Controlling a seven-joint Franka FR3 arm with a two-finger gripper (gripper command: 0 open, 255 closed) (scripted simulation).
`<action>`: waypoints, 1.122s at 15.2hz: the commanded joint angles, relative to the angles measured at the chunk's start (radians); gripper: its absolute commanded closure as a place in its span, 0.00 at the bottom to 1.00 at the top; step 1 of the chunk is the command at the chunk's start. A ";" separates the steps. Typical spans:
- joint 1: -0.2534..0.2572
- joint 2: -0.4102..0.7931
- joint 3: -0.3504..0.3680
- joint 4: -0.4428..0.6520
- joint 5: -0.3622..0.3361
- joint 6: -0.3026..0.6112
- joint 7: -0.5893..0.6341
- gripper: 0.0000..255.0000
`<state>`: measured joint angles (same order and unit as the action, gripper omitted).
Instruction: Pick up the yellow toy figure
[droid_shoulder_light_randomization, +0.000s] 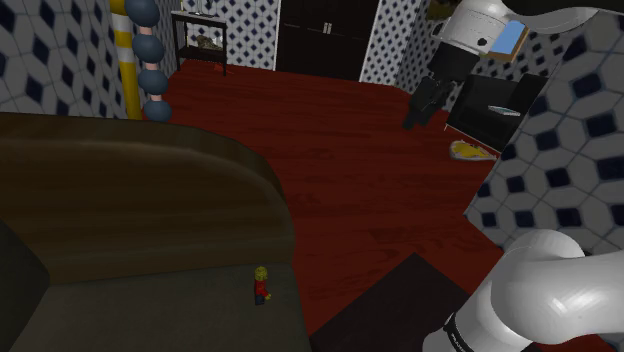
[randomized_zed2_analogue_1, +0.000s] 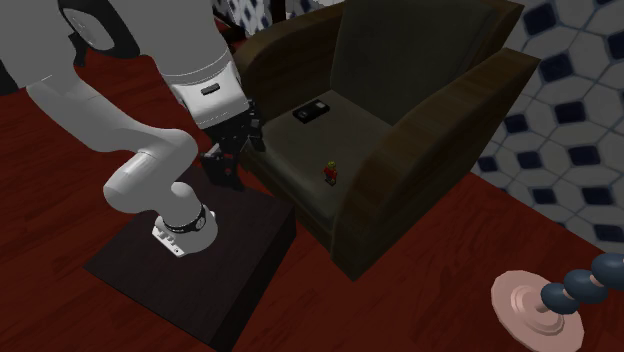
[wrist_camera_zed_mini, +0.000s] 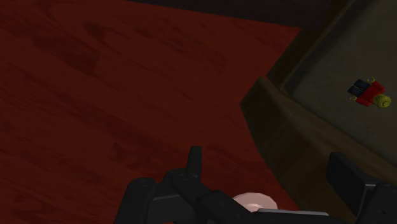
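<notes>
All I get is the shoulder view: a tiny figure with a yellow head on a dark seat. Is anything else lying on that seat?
Observer: Yes. The second exterior view shows a flat black object farther back on the armchair seat, apart from the toy figure.
Operator: And the claw looks like a dark blob to me. Is it open, ready to grab?
Observer: It is open. In the wrist view the gripper has its fingers standing apart, with nothing held between them.
</notes>
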<state>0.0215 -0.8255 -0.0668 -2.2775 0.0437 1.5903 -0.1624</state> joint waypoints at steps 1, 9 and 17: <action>0.000 0.000 0.000 0.000 0.000 0.000 0.000 0.00; 0.037 -0.023 0.165 -0.187 0.082 0.163 0.164 0.00; 0.086 0.054 0.347 -0.295 0.172 0.351 0.331 0.00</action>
<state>0.1026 -0.7863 0.2581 -2.5582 0.2048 1.9106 0.1492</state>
